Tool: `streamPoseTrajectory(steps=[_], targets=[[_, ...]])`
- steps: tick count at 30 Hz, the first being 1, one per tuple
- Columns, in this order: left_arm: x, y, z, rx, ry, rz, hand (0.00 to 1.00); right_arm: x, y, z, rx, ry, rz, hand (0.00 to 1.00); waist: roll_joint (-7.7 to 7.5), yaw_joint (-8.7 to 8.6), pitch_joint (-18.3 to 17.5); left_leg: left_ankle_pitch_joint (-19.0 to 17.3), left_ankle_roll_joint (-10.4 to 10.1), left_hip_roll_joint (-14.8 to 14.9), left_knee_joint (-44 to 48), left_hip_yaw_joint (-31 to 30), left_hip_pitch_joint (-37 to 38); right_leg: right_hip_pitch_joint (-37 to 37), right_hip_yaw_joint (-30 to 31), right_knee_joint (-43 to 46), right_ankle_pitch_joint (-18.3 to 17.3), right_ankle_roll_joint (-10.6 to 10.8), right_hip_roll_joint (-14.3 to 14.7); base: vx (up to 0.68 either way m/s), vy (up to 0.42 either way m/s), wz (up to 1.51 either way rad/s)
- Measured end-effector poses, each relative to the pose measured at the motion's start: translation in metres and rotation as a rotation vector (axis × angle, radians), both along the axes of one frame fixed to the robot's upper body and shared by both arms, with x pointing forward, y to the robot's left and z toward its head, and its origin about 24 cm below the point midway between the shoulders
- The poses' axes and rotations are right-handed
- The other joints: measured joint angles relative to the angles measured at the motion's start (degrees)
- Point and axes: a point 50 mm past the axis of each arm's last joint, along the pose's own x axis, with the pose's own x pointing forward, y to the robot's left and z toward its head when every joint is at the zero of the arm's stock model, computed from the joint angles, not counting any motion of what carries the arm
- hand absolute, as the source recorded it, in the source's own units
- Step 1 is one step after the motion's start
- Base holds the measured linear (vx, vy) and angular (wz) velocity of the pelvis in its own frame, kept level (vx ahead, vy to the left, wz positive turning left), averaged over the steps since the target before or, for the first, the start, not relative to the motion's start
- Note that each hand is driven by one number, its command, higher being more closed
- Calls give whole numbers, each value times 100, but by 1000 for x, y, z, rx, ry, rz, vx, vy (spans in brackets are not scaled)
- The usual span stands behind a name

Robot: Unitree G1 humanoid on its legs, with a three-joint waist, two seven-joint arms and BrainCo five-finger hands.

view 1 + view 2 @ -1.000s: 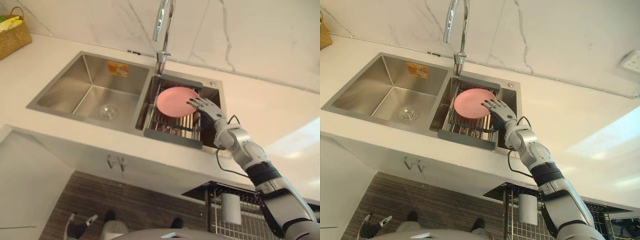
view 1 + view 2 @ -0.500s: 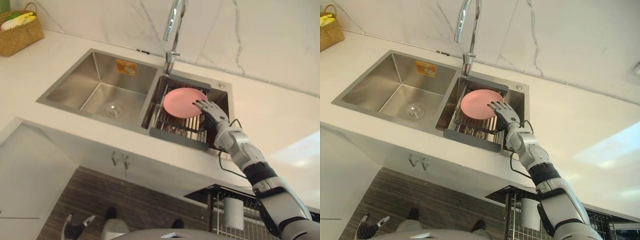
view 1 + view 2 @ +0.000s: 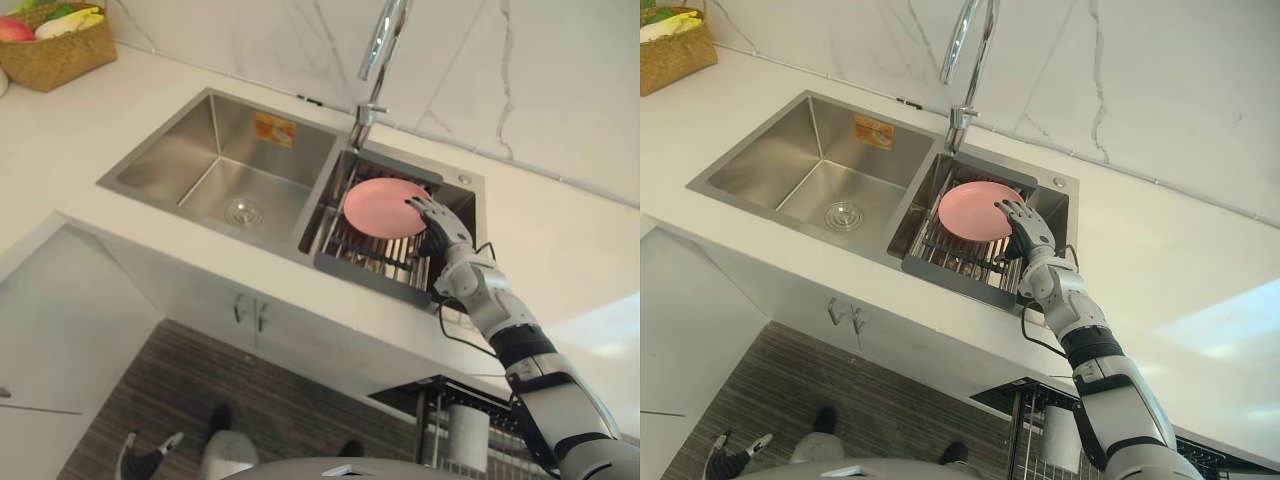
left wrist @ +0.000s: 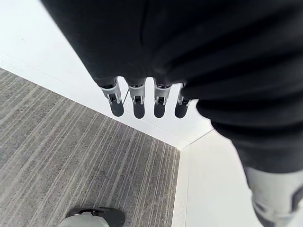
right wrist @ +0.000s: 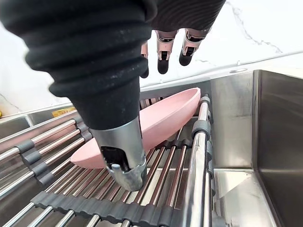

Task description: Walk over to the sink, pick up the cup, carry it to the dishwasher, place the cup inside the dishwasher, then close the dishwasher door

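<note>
1. One pink plate (image 3: 385, 207) is the thing at the right hand (image 3: 437, 222); it lies tilted on the roll-up drying rack (image 3: 372, 257) that spans the right basin of the steel double sink (image 3: 215, 165), its raised rim towards the basin's right wall
2. The plate sits just beside the hand, on its left: in the eye views the spread fingers overlap the plate's right edge
3. In the right wrist view the dark fingertips (image 5: 162, 64) show above the plate's upper rim, while the thumb (image 5: 122, 158) points down in front of the plate towards the rack's bars, so the plate lies between thumb and fingers
4. The right hand is wide, fingers straight and not curled round the rim; whether any tip touches the plate cannot be told
5. The right arm reaches up from the lower right across the white counter (image 3: 560, 250), the wrist over the sink's front right corner and the back of the hand facing up
6. The left hand (image 4: 138, 105) hangs over grey striped floor (image 4: 71, 156) beside a white panel, fingers straight, relaxed and holding nothing
7. A white cylindrical vessel (image 3: 466, 437) stands in a dark wire basket (image 3: 432, 410) below the counter edge, well apart from the right hand
8. The curved faucet (image 3: 381, 48) rises behind the sink's divider, and a wicker basket (image 3: 62, 48) sits on the counter far left
</note>
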Motion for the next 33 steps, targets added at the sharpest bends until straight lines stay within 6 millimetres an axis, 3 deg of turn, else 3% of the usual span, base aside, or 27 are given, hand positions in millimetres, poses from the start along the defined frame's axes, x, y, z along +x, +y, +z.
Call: streamPoseTrajectory(steps=[24,33], targets=[[-1,12,5,33,-17,32,0,-1,-11,-16,18,70,-41,0,-297,308,50,116,-3,-11,-115,-136,-151,-22,-123,1,-50,6,-1,-10,2,3],[7,22,12,67,-49,15,0,9,-9,0,16,31,-38,0,-471,383,160,116,-4,-11,-115,-141,-176,-34,-119,2,-62,-10,4,0,0,0]])
